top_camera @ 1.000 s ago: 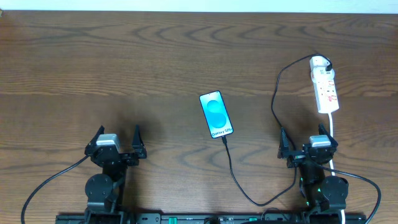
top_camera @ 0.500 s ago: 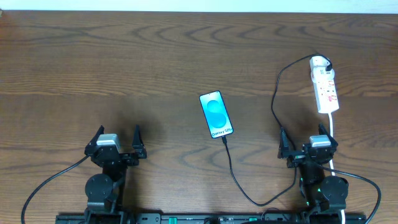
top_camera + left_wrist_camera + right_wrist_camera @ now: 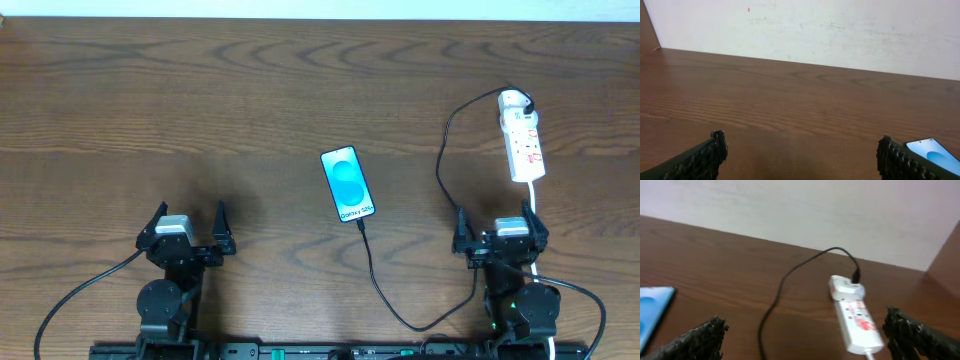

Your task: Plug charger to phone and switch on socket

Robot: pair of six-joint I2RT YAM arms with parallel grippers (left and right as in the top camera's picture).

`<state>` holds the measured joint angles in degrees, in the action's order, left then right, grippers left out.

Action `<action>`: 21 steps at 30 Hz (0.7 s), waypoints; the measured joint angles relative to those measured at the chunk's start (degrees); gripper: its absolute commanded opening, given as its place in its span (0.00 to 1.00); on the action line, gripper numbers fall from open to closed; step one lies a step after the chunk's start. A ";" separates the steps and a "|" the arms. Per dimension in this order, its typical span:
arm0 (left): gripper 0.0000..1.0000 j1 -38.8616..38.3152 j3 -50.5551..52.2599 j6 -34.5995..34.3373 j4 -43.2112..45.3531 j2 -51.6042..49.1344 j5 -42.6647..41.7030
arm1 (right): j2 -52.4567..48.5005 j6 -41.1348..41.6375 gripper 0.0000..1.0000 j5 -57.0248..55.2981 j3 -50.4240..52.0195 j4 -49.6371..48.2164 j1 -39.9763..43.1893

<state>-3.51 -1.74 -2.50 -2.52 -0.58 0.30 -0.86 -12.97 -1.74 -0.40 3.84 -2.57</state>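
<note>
Two arms sit at the near edge of the bench (image 3: 250,90), each with its jaws spread wide and nothing between them. The left gripper (image 3: 190,218) is well apart from every task thing. To its right, near the bench's middle, the phone (image 3: 348,185) lies screen-up and lit, its long axis pointing almost straight away from the robot. The charger (image 3: 374,275) meets the phone's near end, though whether the tip is fully seated cannot be told. Its cable loops past the right arm and up to the socket (image 3: 523,142). That strip lies straight ahead of the right gripper (image 3: 500,225), lengthwise away from it, so the switch looks like the right arm's job.
</note>
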 measured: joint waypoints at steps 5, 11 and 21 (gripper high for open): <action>0.98 0.00 0.00 0.00 0.00 0.00 0.00 | 0.00 -2.71 0.99 -0.94 0.00 -0.02 0.00; 0.98 0.00 0.00 0.00 0.00 0.00 0.00 | 0.00 -2.84 0.99 0.17 0.00 0.04 0.00; 0.98 0.00 0.00 0.00 0.00 0.00 0.00 | 0.00 10.38 0.99 1.75 0.00 0.15 0.00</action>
<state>-3.51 -1.74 -2.50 -2.52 -0.58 0.30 -0.86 -2.59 0.01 -0.40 3.99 -2.57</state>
